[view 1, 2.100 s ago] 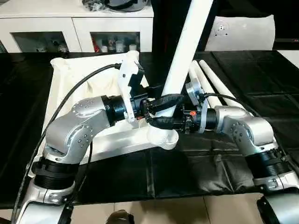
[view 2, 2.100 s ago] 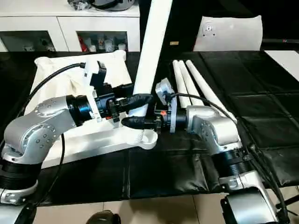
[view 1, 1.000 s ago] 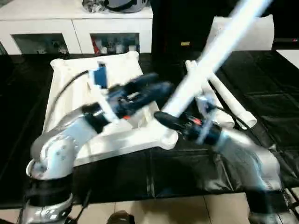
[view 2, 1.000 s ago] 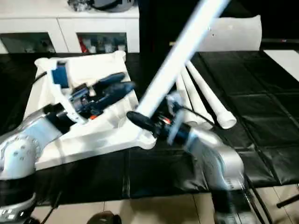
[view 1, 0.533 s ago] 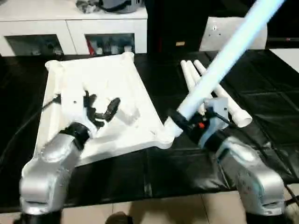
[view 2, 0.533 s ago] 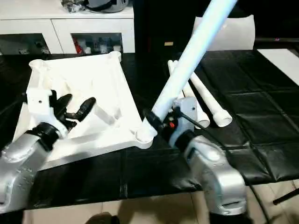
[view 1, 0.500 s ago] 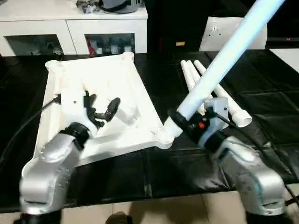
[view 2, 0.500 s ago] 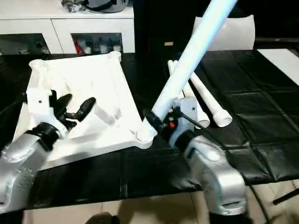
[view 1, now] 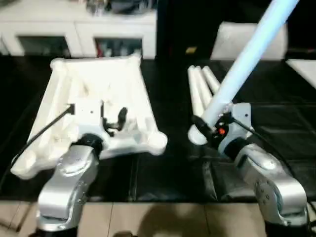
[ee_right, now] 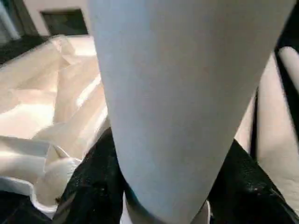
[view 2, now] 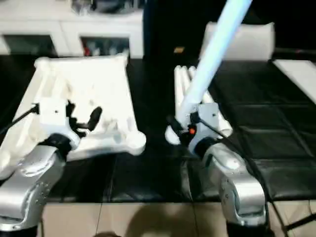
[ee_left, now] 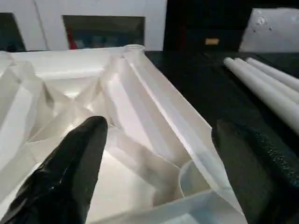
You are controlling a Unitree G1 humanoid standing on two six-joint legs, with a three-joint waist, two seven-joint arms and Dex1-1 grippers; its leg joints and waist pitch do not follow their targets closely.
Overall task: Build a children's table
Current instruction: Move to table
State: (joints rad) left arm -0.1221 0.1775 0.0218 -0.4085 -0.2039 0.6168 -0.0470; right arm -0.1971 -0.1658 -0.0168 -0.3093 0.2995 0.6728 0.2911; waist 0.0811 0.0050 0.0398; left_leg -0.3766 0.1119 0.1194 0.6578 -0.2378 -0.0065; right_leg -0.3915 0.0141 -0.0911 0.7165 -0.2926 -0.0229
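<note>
White plastic dominates the left eye view: the tabletop (view 1: 98, 111) lies ribbed side up on the black-covered desk (view 1: 163, 170), filling the area from 9 to 11 o'clock of the picture, with a round socket (view 1: 157, 140) at its near corner. The left tool (view 1: 112, 121) hovers over the tabletop's near half, its two black fingers spread wide and holding nothing. At about 3 o'clock the right tool (view 1: 210, 129) is clamped around the thick lower end of a leg (view 1: 247, 59), which slants up toward 1 o'clock and runs out past the picture's top edge. The leg's lower end hangs over the desk, apart from the socket, with a strip of black cover between them. Behind it, three spare legs (view 1: 200, 89) lie side by side on the desk, pointing toward 12 o'clock. A white cabinet (view 1: 79, 29) stands along the far edge.

The right eye view gives the same layout: tabletop at 9 to 10 o'clock, held leg rising from the centre toward 1 o'clock, spare legs just behind it.

In the left wrist view the two fingers (ee_left: 70, 172) stand far apart with the ribbed underside and a corner socket (ee_left: 198, 175) between and below them; nothing is gripped.

In the right wrist view the leg's white tube sits squarely between that tool's black fingers (ee_right: 93, 186), which press on both sides of it, with the tabletop's edge off to one side.
</note>
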